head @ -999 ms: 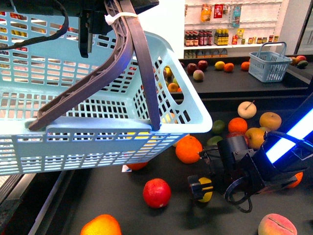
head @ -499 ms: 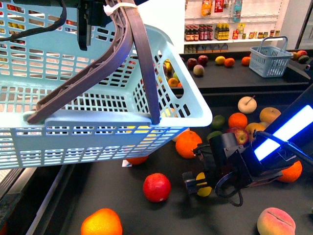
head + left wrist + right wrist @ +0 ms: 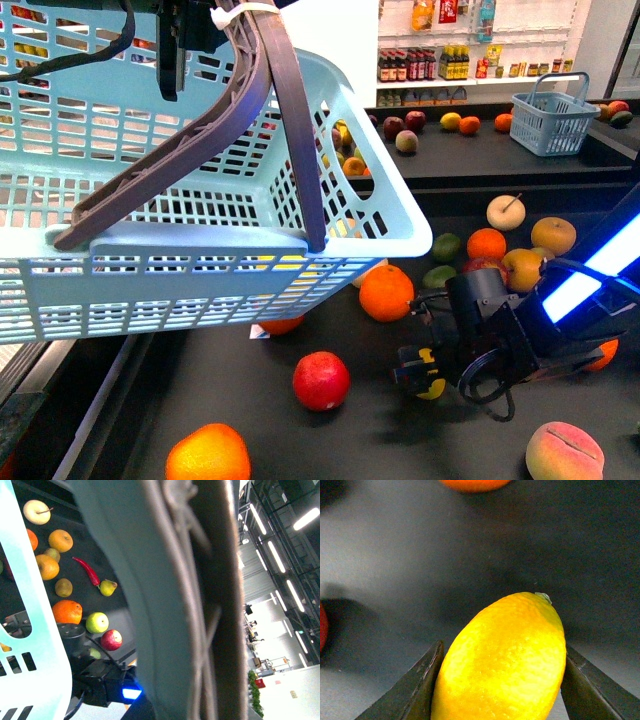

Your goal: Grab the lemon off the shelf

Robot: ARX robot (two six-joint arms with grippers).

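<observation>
My right gripper is shut on the lemon, a bright yellow oval, and holds it low over the shelf's black tray. In the right wrist view the lemon sits between both dark fingers, its tip pointing away. My left gripper at the top left is shut on the grey basket handle and holds the light blue basket up in the air, tilted. In the left wrist view the handle fills the picture, blurred.
A red apple, oranges and a peach lie on the tray around the right gripper. More fruit lies behind the arm at the right. A small blue basket stands on the back tier.
My right gripper with the lemon shifted a little left, then back right, staying low over the tray. The basket has hardly moved.
</observation>
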